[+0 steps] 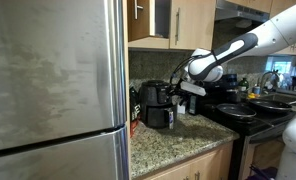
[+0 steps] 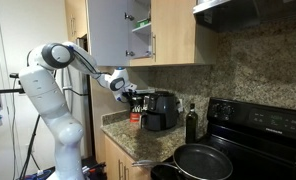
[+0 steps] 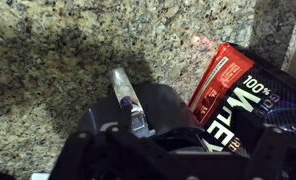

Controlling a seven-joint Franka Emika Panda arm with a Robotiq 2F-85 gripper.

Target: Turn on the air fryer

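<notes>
Currently the air fryer (image 1: pixel 157 104) is seen standing on the granite worktop (image 1: pixel 174 146) close to the backsplash, beneath the wooden wall cabinets (image 1: pixel 193 20). In an exterior view it is framed by a large steel fridge (image 1: pixel 53 80) on one side and a black stove (image 1: pixel 250 118) on the other. A red-and-black pouch (image 1: pixel 135 116) is set just beside it on the fridge side.

In both exterior views the pincer (image 2: pixel 127 90) is held at about the height of the air fryer's (image 2: pixel 160 111) upper part, close to it; whether contact is made cannot be told. A dark bottle (image 2: pixel 192 122) is placed on the worktop (image 2: pixel 138 140) between the appliance and the stove (image 2: pixel 258 125), where a frying pan (image 2: pixel 204 160) is resting.

In the wrist view a grey strip (image 3: pixel 123 92) is shown above the speckled stone (image 3: pixel 48 60), with dark rounded plastic under it and the pouch (image 3: pixel 233 88), printed "100%", lying alongside. The pincer is wide open, its two black fingers showing at the bottom of the view, and nothing is seen gripped in it.
</notes>
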